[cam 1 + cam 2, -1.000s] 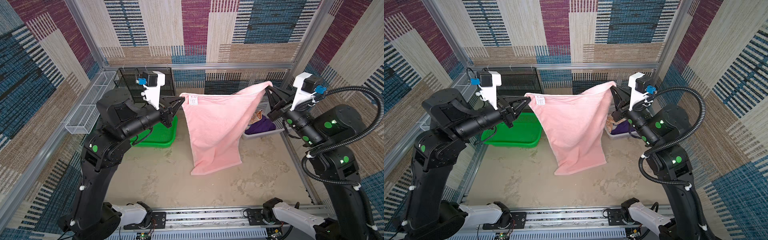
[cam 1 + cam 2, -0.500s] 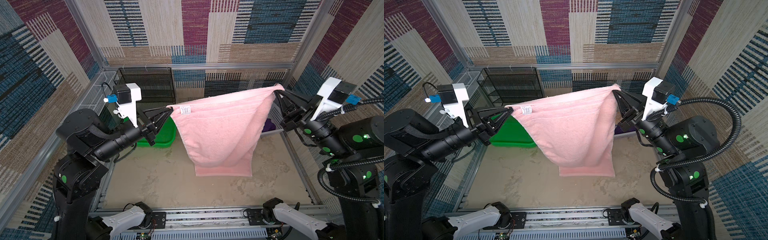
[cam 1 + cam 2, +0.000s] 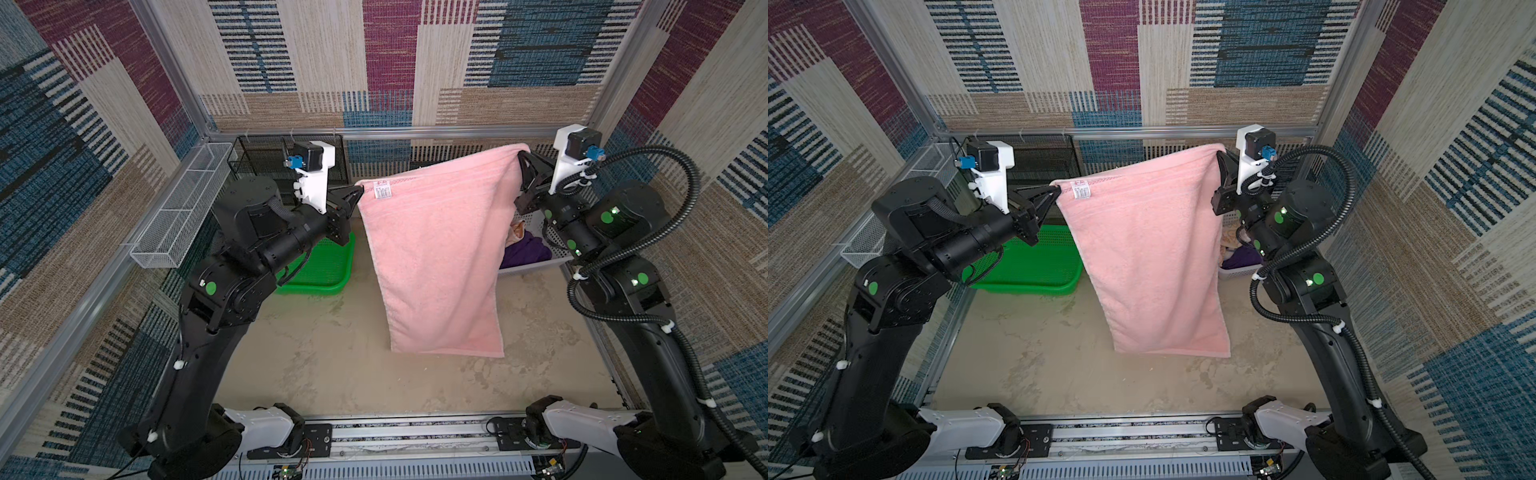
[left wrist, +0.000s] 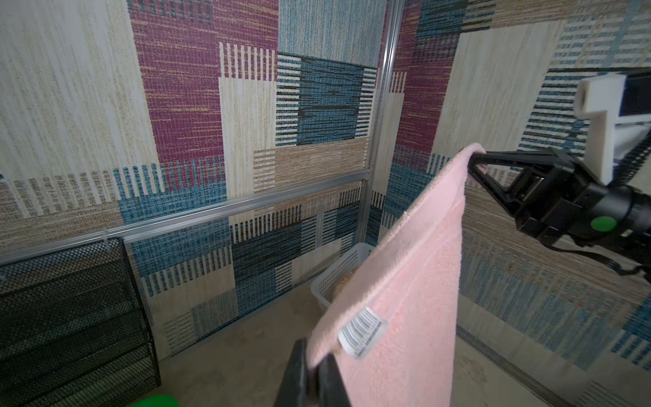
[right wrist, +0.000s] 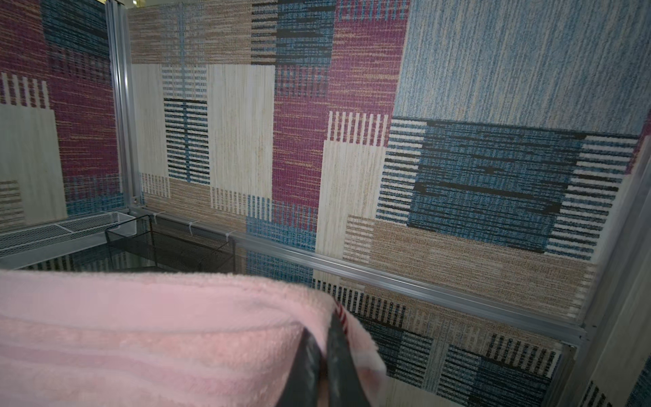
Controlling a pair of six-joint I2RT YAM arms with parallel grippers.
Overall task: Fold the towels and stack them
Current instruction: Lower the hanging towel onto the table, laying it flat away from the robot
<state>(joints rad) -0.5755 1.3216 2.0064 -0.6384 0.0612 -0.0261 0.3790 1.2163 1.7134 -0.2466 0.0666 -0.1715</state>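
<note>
Spotter: Corners are both pinched. Your left gripper (image 3: 360,192) is closed on the corner of the pink towel (image 3: 436,266) beside the white label (image 3: 382,191). Your right gripper (image 3: 520,156) is closed on the other top corner, which sits higher.

Operator: So it hangs in the air between the arms?

Spotter: Yes, over the middle of the table (image 3: 332,374), between the green tray (image 3: 328,274) and the white basket (image 3: 540,266). From above you cannot tell whether its bottom edge touches the table.

Operator: What makes the lay-down clean?

Spotter: I judge you are spreading it ahead of the first fold. Level your two grips first, because the slant in the top edge will land as a skew. Draw the arms apart only until that edge runs straight. Terry can slip out of a thin pinch if you tug.

Operator: And then?

Spotter: Lower both grips together so the bottom edge lands first. Then pull toward the far side of the table so the cloth rolls down flat. Steer clear of the basket, where the purple towel (image 3: 524,251) lies, or you may snag its wall. Open neither grip until both top corners rest on the table.
</note>
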